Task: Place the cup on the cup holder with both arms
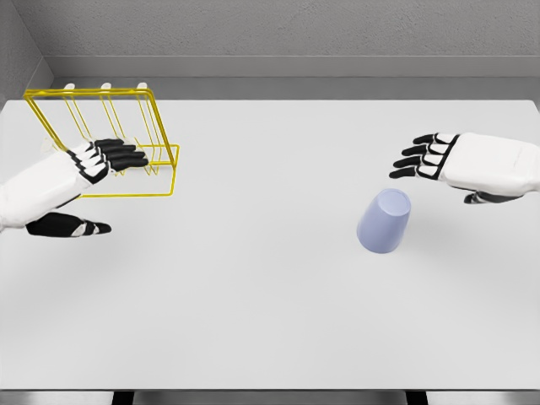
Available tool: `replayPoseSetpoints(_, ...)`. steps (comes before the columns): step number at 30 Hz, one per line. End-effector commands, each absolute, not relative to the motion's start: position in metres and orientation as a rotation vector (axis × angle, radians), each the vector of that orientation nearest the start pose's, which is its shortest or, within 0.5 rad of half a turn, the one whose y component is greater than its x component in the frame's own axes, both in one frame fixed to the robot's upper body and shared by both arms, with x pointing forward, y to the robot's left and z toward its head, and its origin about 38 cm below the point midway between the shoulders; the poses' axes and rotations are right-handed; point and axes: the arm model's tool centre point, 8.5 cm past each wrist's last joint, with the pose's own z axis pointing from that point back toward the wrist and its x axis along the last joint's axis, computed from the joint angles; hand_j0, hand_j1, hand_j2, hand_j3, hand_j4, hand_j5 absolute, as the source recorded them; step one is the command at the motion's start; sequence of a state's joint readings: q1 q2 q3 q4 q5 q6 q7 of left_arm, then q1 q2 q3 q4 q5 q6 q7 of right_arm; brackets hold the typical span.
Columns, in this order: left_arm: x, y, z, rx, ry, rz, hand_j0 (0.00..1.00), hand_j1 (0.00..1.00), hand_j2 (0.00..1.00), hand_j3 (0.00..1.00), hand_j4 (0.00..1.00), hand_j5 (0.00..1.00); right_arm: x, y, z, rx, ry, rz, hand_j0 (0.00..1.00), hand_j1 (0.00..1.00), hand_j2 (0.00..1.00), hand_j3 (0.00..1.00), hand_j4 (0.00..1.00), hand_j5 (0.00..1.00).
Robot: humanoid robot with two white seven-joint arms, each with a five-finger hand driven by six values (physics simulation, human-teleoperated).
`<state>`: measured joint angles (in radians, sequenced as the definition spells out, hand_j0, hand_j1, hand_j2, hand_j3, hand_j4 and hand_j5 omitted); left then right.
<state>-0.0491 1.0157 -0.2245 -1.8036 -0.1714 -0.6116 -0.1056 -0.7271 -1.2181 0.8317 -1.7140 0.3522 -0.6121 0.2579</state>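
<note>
The left hand [89, 164] comes in from the tabletop's left edge, its white forearm slanting up and to the right. Its black-tipped fingers [122, 154] are stretched out straight and lie side by side, grasping nothing, and they overlap the lower front part of the cup holder in the head view; whether they touch the wire cannot be told. The thumb [72, 226] is spread well away below the palm, pointing toward the middle of the tabletop.

The cup holder [164, 139] is a yellow wire rack standing near the far left corner of the white tabletop [253, 295]. It has a rectangular base frame, an upright rectangular frame leaning slightly, and several thin pegs with pale tips rising toward the far edge. No cup hangs on it.

Right of the middle, well apart from the rack, the cup [385, 221] rests on the tabletop. It is pale lavender blue and stands upside down, its narrower closed base uppermost and its wide rim down, tilted a little in this view.

The right hand [447, 160] enters from the right edge, just above and to the right of the cup and apart from it. Its fingers [413, 159] are extended, slightly relaxed and pointing left, holding nothing; the thumb is tucked beneath the palm.
</note>
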Motion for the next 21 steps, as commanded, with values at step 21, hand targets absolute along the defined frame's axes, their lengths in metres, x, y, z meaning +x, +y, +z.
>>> replayPoseSetpoints(21, 0.315, 0.31, 0.193, 0.169, -1.862, -1.604, 1.0, 1.0, 1.0, 1.0, 1.0, 1.0, 0.39, -0.315, 0.232, 0.626, 1.781, -2.967, 1.0, 1.0, 1.0, 1.0, 1.0, 1.0)
